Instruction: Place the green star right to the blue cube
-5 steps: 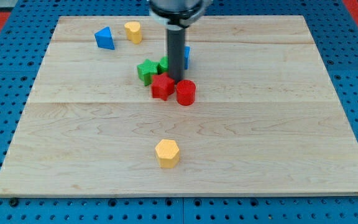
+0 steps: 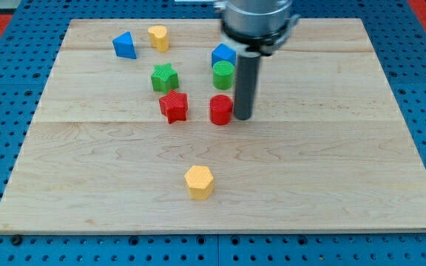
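The green star (image 2: 164, 77) lies on the wooden board (image 2: 331, 148), left of the blue cube (image 2: 222, 55) and a little lower. A green cylinder (image 2: 223, 74) sits just below the blue cube, touching it or nearly so. My tip (image 2: 242, 118) rests on the board right beside the red cylinder (image 2: 221, 109), on its right side. It is well to the right of the green star and below the blue cube. The rod hides nothing of the star.
A red star (image 2: 174, 106) lies below the green star. A blue triangular block (image 2: 124, 46) and a yellow block (image 2: 157, 37) sit at the top left. A yellow hexagon (image 2: 199, 182) lies toward the view's bottom.
My rod has moved from the middle of the cluster to the right of the red cylinder. The green star and red star now lie further left, and the green cylinder shows fully.
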Tool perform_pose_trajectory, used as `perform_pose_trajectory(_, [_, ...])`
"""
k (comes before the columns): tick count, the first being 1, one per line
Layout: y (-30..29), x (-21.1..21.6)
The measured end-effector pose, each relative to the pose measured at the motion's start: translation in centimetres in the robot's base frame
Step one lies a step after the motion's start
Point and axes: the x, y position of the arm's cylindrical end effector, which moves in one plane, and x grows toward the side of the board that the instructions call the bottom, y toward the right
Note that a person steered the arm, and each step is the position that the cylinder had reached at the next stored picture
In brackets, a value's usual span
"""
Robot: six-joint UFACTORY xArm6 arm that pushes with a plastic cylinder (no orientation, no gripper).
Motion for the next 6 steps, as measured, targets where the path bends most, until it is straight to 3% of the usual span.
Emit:
perform_pose_trajectory(1, [-11.2,-1.7])
perform_pose_trajectory(6, [-11.1,-14.5])
